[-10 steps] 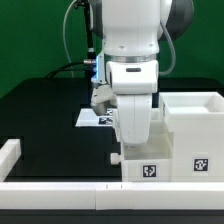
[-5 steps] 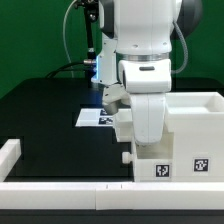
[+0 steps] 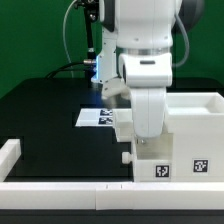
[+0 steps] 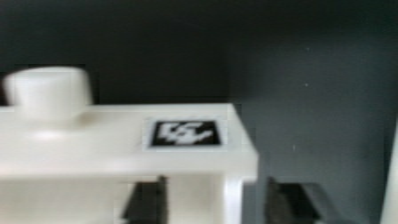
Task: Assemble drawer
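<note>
A small white drawer tray (image 3: pixel 160 160) with a round knob (image 3: pixel 125 157) and a tag stands at the front, pressed against the large white housing (image 3: pixel 198 120) on the exterior view's right. My gripper (image 3: pixel 147 128) reaches down into the tray from above, its fingertips hidden there. In the wrist view my gripper (image 4: pixel 217 202) straddles a wall of the tray (image 4: pixel 107 150). One finger (image 4: pixel 150 200) is over the white part and the other (image 4: pixel 286 202) is on the dark side. The knob (image 4: pixel 48 90) and a tag (image 4: pixel 183 133) show. A second tray shows behind the first in the exterior view.
The marker board (image 3: pixel 98 117) lies on the black table behind the tray. A low white rail (image 3: pixel 60 188) edges the front, and a white block (image 3: pixel 8 152) stands at the exterior view's left.
The arm and the tray moved toward the exterior view's right, up against the housing. In the last half second the tray stayed put and the hand only shifted slightly.
</note>
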You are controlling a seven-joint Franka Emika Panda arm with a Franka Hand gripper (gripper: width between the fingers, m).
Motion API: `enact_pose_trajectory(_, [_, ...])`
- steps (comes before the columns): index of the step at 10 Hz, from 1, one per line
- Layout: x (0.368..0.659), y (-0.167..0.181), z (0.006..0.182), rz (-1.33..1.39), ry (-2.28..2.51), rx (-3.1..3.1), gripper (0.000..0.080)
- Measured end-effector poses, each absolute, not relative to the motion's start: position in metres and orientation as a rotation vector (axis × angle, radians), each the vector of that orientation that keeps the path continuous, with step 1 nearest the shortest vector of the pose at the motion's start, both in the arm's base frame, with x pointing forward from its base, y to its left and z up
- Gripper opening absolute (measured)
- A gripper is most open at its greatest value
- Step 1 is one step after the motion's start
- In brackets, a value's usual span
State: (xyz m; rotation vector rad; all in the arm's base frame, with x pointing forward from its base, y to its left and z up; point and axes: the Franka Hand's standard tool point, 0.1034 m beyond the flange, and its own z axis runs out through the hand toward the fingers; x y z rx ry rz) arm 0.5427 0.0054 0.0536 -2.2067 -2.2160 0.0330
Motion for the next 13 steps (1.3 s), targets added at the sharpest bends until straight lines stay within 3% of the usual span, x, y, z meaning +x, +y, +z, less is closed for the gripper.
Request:
enact_pose_trajectory(1, [0.551, -0.010, 0.067, 0.043, -2.210, -2.206, 0.0416])
enact_pose_trajectory(2, [0.558, -0.024, 0.075, 0.048, -2.204, -2.219, 0.0582])
enact_pose_trajectory(3, [0.558, -0.041, 0.071, 0.047, -2.226, -2.188, 0.0628])
enact_pose_trajectory(5, [0.552, -0.069, 0.039, -0.061, -2.142, -2.121, 0.0646])
enact_pose_trajectory(6, [0.549, -0.069, 0.022, -0.097, -2.067, -2.129, 0.0646])
enact_pose_trajectory(8, [0.549, -0.054, 0.010, -0.150, -1.982, -2.130, 0.0649])
enact_pose_trajectory(11, [0.557, -0.005, 0.025, -0.153, -1.920, -2.193, 0.0649])
enact_pose_trajectory(13, [0.557, 0.001, 0.024, -0.149, -1.894, -2.222, 0.0649])
